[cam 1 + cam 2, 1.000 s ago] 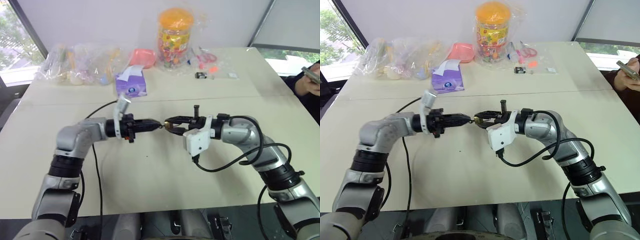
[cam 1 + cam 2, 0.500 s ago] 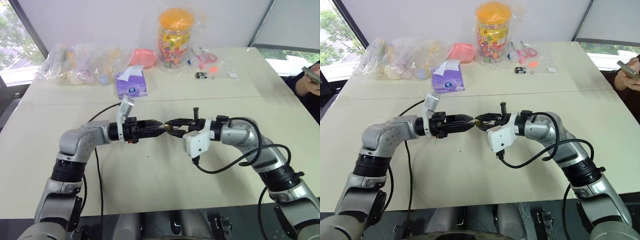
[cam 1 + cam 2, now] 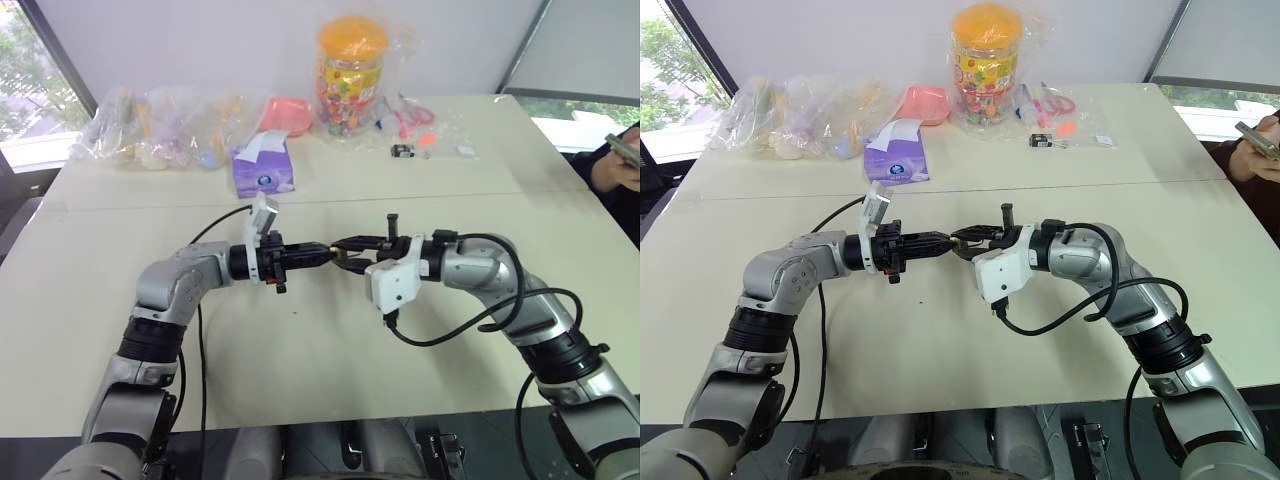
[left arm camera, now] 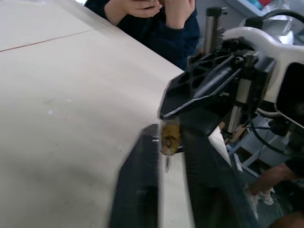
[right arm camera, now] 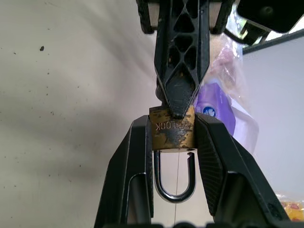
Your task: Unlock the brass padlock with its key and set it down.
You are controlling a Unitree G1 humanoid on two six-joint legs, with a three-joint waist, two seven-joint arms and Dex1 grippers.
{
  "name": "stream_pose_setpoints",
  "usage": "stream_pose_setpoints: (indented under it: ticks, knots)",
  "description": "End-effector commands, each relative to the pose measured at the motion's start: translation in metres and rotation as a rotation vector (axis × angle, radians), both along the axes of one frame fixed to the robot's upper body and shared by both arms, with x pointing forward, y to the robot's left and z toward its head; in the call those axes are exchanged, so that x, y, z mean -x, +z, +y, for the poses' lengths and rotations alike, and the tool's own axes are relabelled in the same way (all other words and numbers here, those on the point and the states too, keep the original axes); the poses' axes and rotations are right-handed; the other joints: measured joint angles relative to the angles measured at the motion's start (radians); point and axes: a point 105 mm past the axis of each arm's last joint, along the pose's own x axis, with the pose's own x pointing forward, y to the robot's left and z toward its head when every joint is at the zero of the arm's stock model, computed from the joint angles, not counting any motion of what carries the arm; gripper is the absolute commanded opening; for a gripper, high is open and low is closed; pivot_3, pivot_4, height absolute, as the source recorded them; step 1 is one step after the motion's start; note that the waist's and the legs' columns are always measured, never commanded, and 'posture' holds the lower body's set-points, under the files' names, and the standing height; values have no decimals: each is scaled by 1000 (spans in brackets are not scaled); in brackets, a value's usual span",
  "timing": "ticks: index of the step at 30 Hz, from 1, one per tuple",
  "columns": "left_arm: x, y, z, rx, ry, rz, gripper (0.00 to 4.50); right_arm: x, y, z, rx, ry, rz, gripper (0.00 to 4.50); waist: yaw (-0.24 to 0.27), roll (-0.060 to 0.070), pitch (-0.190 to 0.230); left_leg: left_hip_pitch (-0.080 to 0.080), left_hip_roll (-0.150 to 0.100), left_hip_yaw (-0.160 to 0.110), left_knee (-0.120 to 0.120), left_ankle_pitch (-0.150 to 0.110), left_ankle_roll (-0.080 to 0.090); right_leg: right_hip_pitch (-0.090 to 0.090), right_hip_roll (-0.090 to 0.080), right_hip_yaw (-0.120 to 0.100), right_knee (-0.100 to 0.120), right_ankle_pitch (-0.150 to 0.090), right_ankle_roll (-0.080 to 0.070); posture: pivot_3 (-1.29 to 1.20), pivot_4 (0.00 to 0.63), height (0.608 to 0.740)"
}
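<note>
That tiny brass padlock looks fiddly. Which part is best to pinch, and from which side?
Probably the flat brass body, as the right gripper does now: its two black fingers press the small gold-brass padlock on its two narrow sides, coming from the shackle end. That leaves the keyhole end free, where the left gripper meets it with the thin silvery key. The thin silver shackle would likely swivel.

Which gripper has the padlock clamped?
The right gripper: the brass padlock sits squeezed between its two fingers, shackle toward the wrist. The left gripper only meets the padlock's far end with its tip, where the key sticks out.
</note>
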Motion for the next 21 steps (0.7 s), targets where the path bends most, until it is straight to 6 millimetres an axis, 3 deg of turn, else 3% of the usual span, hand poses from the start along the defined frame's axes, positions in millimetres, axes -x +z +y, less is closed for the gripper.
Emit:
stream_pose_setpoints:
  ticks: [1,11,12,17,19,21]
  knots:
    - [-2,7,-1,5,-2,-35,51,6,19,5,-30,33,-63,714,0,0,0,0,0,0,0,0,0,0,0,0,0,0,0,0,150,737]
    - [2,9,0,3,-25,-39,51,3,25,5,-124,-5,2,714,0,0,0,0,0,0,0,0,0,0,0,0,0,0,0,0,150,737]
    - [3,9,0,-3,-28,-43,0,3,26,6,-141,-9,23,1796,-1,0,0,0,0,0,0,0,0,0,0,0,0,0,0,0,150,737]
    - [1,12,4,-27,-36,-73,0,-3,24,-9,-152,-76,192,4301,0,0,0,0,0,0,0,0,0,0,0,0,0,0,0,0,150,737]
    - [0,15,8,-38,-33,-88,0,-6,18,-31,-183,-178,409,4462,4,0,0,0,0,0,0,0,0,0,0,0,0,0,0,0,150,737]
    - [-2,16,10,-48,-30,-103,0,0,19,-41,-239,-201,576,4462,10,0,0,0,0,0,0,0,0,0,-1,-1,0,0,0,0,150,737]
